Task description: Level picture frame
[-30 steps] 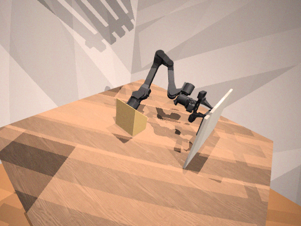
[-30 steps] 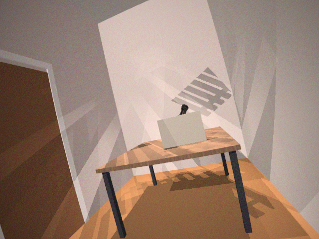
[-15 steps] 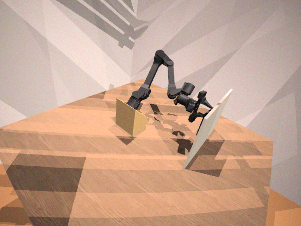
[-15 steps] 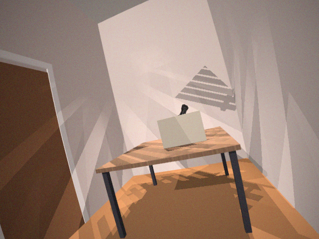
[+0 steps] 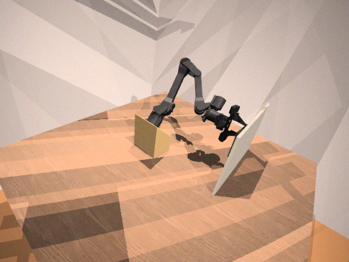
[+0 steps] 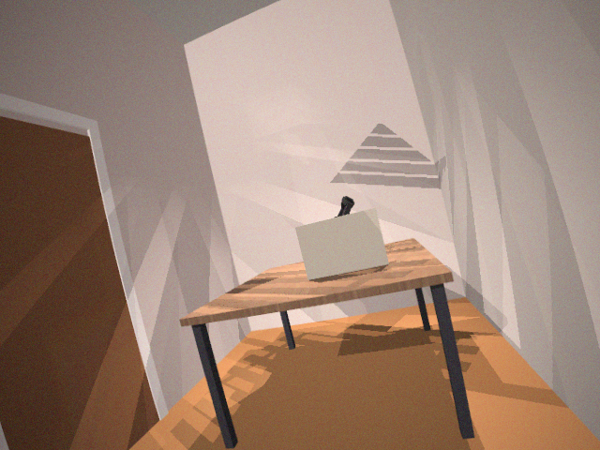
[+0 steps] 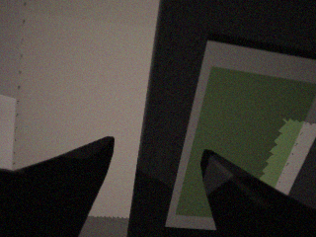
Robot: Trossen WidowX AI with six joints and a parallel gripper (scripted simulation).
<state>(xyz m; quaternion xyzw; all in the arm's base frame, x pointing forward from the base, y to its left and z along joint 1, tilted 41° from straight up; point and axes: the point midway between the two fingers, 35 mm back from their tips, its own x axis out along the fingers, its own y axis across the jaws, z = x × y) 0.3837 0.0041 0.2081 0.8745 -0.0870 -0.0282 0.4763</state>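
Note:
The picture frame (image 7: 170, 99) has a black border, a pale mat and a green picture. In the wrist view its left side leans right toward the top, and the mat's top edge slopes down to the right. In the top view only a thin dark edge of the frame (image 5: 231, 148) shows on the pale board (image 5: 235, 155) (image 6: 341, 247) (image 7: 84, 74). My gripper (image 5: 241, 129) (image 7: 158, 150) is open and empty, close to the frame. One finger appears over the bare board, the other over the picture. Contact cannot be told. The screw and notched strip are hidden.
The pale board stands upright on the wooden table (image 5: 169, 225) (image 6: 271, 300). A yellow block (image 5: 145, 138) stands by the arm's base. Shadows cross the table, and the exterior camera sees the board's back, which hides the gripper and frame.

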